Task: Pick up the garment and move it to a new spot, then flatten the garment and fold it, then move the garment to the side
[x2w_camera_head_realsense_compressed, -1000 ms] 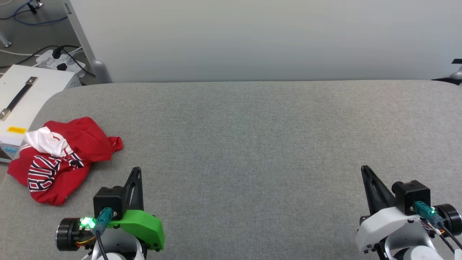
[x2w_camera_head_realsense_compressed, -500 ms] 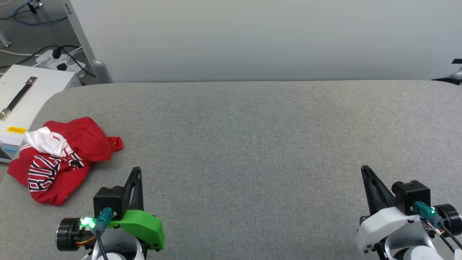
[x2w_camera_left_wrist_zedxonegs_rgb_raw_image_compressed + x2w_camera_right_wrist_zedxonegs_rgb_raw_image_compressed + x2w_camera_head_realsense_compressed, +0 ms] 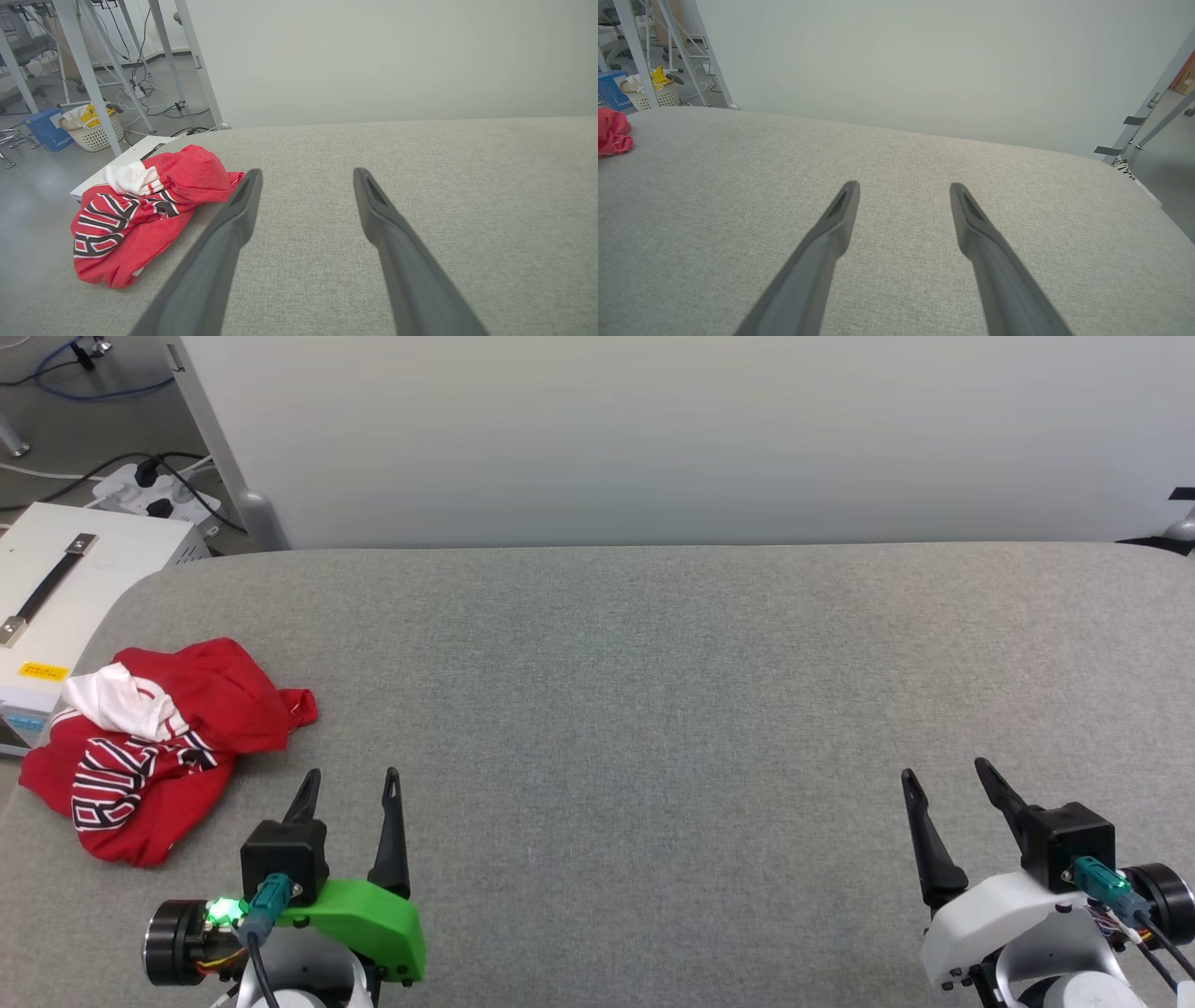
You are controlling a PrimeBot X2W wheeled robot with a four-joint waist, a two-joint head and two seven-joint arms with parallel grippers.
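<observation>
Red garment (image 3: 163,751) crumpled, white sleeve and black lettering showing, left gripper (image 3: 353,775) and right gripper (image 3: 944,769) spread wide, empty

Garment (image 3: 149,747), crumpled at the left end of the grey surface (image 3: 653,709): large black letters outlined in white run across its red front, but the folds break them up and no whole word can be read. White case (image 3: 103,560) beside it: a small yellow label (image 3: 43,671) with dark print too fine to make out. Blue box (image 3: 46,133) on the floor: white lettering, illegible.
</observation>
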